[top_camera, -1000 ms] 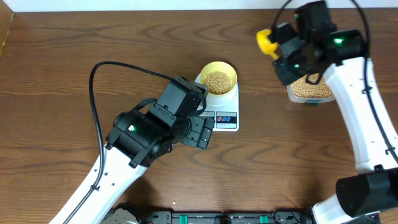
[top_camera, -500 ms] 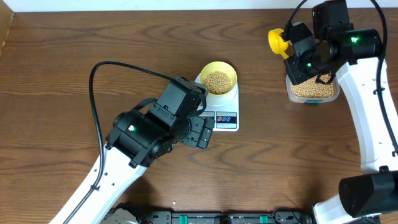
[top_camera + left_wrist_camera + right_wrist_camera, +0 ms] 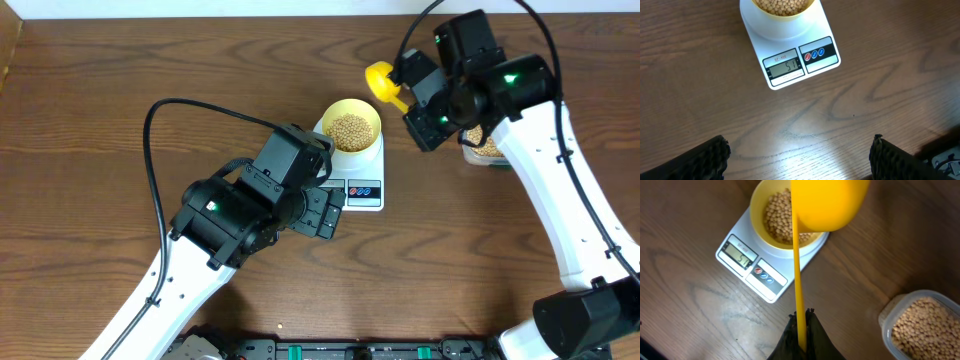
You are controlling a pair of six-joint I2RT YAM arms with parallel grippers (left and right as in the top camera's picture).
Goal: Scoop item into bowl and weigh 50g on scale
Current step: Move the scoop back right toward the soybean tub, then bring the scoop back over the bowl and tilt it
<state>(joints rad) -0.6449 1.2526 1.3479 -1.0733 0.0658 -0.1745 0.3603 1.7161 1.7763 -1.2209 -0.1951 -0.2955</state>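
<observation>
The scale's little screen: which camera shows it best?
The left wrist view: the screen faces the camera, uncovered, with clear digits. The right wrist view shows it smaller and slanted, left of the yellow scoop and its handle. Overhead, the left hand hides most of it; only the button end of the scale shows.

The bowl (image 3: 376, 117) with beans (image 3: 350, 130) in it sits on the scale's (image 3: 365, 190) back half, the scoop (image 3: 381, 80) in my right gripper (image 3: 802, 324) hangs just behind-right of it, and the tub (image 3: 487, 162) lies farther right.
</observation>
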